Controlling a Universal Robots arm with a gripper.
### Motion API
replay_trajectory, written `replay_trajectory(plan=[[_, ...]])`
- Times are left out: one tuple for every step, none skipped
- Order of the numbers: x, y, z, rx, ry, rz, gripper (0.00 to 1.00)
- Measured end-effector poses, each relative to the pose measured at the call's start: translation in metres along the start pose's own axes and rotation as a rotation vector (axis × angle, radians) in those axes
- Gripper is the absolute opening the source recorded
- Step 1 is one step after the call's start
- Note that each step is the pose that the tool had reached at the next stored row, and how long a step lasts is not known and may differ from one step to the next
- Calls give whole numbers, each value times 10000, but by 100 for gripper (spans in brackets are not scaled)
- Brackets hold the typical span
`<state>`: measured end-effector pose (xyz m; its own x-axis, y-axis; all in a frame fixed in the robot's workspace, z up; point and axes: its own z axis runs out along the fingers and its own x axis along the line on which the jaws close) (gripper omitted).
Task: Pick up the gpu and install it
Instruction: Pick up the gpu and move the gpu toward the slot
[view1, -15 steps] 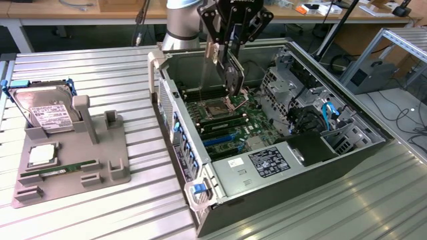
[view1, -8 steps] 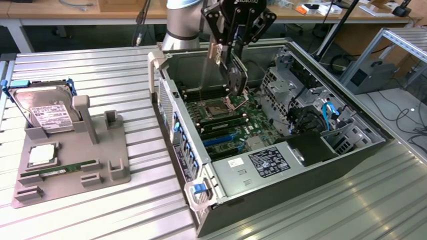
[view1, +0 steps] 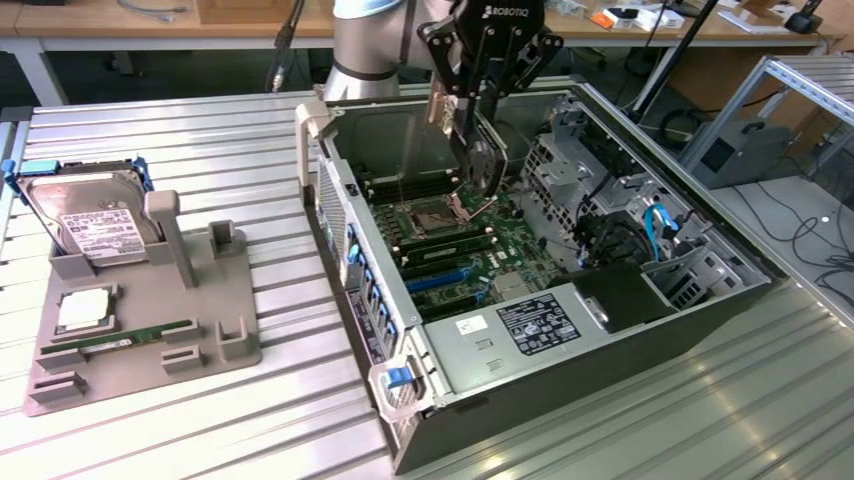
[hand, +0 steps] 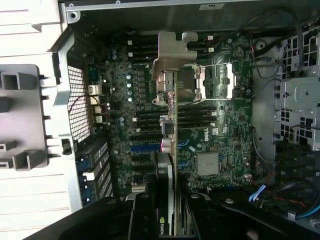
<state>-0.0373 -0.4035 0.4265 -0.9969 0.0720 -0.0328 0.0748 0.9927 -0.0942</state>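
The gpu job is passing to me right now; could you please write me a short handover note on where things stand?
The gripper is shut on the gpu; the card hangs edge-down from it.
Position: inside the open top of the computer case, held above the motherboard.
Done: gpu picked up and brought over the case.
Left: the card is not yet seated in the blue expansion slots.
Elsewhere: the hard drive stands in the grey holder at the exterior view's left.
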Motion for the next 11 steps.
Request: replay_trajectory(plan=[[-27,2,9,2,0,0,27],[-44,3,14,3,0,-1,27],[-71,6,22,6,0,-2,27],[-110,9,33,8,-1,0,27],[-165,15,47,13,-1,-1,27],[-198,18,56,15,-1,-2,27],[-241,22,68,21,-1,-1,27],[-270,25,76,23,-2,-1,27],[-289,27,81,25,-1,-1,27],[-322,30,89,28,-2,-2,27],[-367,35,99,32,-1,-1,27]])
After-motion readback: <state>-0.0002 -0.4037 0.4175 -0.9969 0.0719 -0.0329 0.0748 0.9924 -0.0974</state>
